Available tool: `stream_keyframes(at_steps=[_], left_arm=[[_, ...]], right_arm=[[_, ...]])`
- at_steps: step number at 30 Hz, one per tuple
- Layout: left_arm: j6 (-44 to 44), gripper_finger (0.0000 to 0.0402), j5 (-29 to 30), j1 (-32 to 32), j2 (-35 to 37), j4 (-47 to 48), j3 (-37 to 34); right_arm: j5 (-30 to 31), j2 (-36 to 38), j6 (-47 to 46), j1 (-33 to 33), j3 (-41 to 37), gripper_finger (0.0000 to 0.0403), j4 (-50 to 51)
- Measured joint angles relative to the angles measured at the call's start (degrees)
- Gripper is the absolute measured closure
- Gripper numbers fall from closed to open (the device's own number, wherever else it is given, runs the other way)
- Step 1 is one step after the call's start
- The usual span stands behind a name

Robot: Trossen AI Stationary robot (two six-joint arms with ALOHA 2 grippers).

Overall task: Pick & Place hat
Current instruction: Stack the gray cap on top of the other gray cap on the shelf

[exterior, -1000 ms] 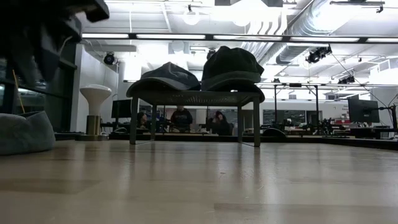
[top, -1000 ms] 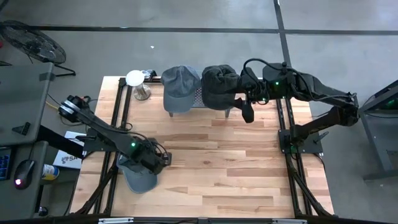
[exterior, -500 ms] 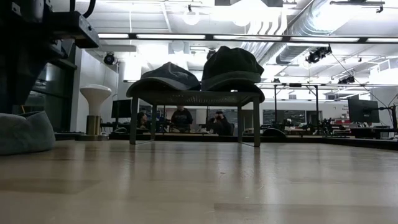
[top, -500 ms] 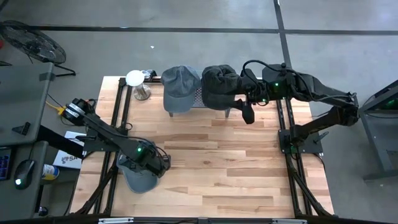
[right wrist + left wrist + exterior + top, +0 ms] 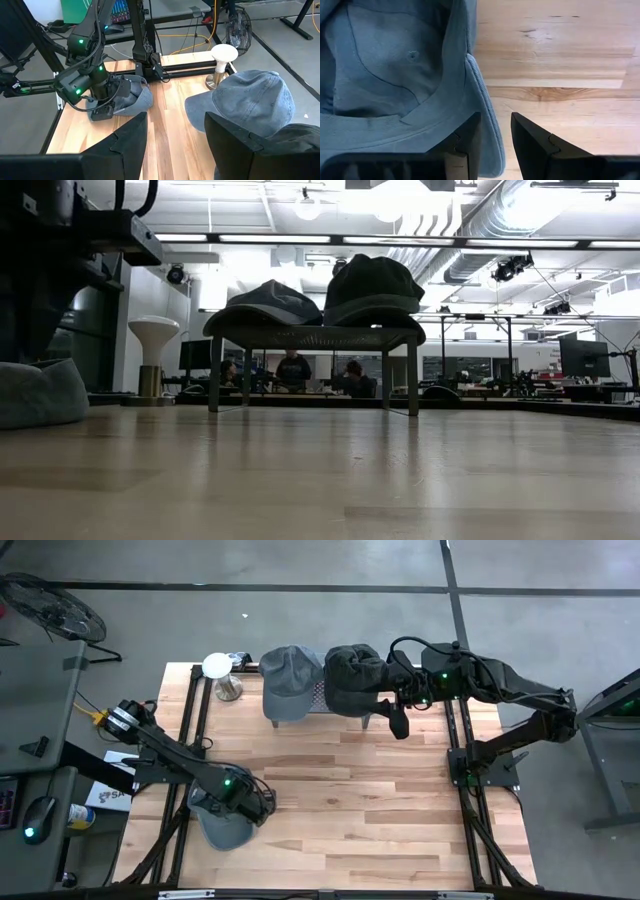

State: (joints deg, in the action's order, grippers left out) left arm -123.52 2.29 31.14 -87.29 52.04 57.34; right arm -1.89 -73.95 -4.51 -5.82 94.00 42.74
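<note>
A blue-grey hat (image 5: pixel 222 827) lies on the table near its left edge, also seen in the low view (image 5: pixel 40 392). My left gripper (image 5: pixel 496 120) points down over it, open. One finger stands over the hat's brim and the other over bare wood, with the brim's edge (image 5: pixel 487 107) between them. Two more hats, one blue-grey (image 5: pixel 290 680) and one dark (image 5: pixel 352 675), rest on a mesh rack (image 5: pixel 310 337) at the far edge. My right gripper (image 5: pixel 175 125) hangs open and high beside the rack (image 5: pixel 397 723), with nothing between its fingers. My left gripper comes at the hat's brim edge (image 5: pixel 490 135) from above, its fingers astride that edge. Whether either finger touches the brim, I cannot tell. The hat lies flat on the table.
A white mushroom-shaped stand (image 5: pixel 222 675) is at the far left corner. Black rails (image 5: pixel 190 720) run along both table sides. Bare wood (image 5: pixel 360 800) fills the middle and the near right. People sit in the room behind the table.
My left gripper has sunk toward the hat on the table and rolled a little. The hat has stayed where it was.
</note>
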Motion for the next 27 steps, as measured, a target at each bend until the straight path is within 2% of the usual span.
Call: stream_keyframes(at_steps=[23,27], left_arm=[[-1.51,0.0300,-2.94,-0.02,-4.12,-1.37,0.04],[-1.39,0.0318,-3.43,-0.02,-4.26,-1.26,0.01]], right_arm=[[-0.13,-0.02,0.92,0.00,0.00,0.0212,0.59],[-0.17,-0.02,0.90,0.00,0.00,0.0212,0.53]])
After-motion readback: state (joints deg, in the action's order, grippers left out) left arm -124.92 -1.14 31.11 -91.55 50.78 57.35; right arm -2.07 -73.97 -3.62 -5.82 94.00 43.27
